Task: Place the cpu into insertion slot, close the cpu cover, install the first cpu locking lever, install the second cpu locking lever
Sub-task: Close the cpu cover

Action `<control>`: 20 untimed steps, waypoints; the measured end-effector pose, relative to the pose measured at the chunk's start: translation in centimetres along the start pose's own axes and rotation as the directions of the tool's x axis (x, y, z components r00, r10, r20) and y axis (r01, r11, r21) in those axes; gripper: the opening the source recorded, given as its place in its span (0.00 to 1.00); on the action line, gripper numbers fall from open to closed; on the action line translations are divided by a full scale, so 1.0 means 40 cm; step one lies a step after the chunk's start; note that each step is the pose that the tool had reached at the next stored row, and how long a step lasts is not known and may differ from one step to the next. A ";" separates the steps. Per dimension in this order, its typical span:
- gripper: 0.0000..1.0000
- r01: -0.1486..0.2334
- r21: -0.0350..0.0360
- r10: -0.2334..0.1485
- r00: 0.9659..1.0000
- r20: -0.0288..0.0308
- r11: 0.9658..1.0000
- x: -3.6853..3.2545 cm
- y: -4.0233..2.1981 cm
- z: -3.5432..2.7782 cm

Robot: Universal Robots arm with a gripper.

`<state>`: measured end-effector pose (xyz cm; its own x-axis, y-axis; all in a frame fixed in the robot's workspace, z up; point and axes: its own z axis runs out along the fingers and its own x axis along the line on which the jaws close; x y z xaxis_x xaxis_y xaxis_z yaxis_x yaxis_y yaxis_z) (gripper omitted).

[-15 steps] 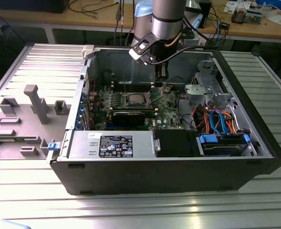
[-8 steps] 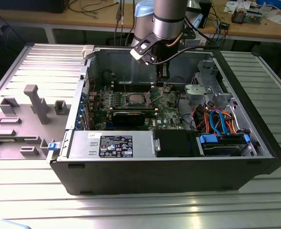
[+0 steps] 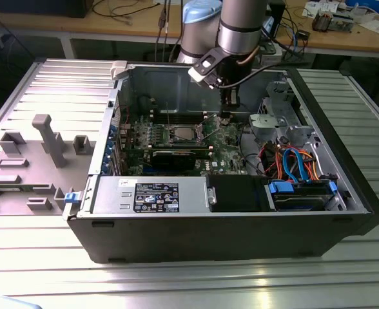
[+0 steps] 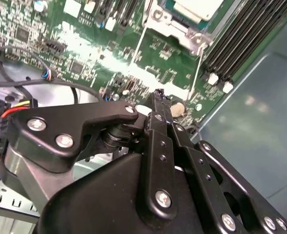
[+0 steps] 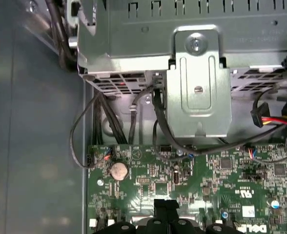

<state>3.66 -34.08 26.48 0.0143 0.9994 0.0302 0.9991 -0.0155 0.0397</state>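
Exterior view: tool low over motherboard, near insertion slot rim.

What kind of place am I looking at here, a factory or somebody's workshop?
Most likely a robotics lab or test workshop: a robot arm reaches into an open computer case on a ribbed metal table, and a wooden workbench strewn with cables and parts runs behind.

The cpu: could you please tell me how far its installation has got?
Not quite done: the cpu lies in its slot, and the cover appears to be down around it. In hand: the gripper is over the board beside the slot, close to the end of one lever. Left: both levers look unlatched; the other also angles away from the slot.
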 end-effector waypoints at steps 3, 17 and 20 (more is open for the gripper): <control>0.11 0.000 0.005 0.000 1.000 0.003 1.000 0.001 0.015 0.008; 0.11 0.031 0.013 -0.031 1.000 0.002 0.999 0.000 0.000 0.038; 0.11 0.031 0.013 -0.031 1.000 0.002 0.999 0.000 -0.001 0.038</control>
<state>3.69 -34.03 24.98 -0.0165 0.9995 0.0274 0.9995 0.0158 0.0273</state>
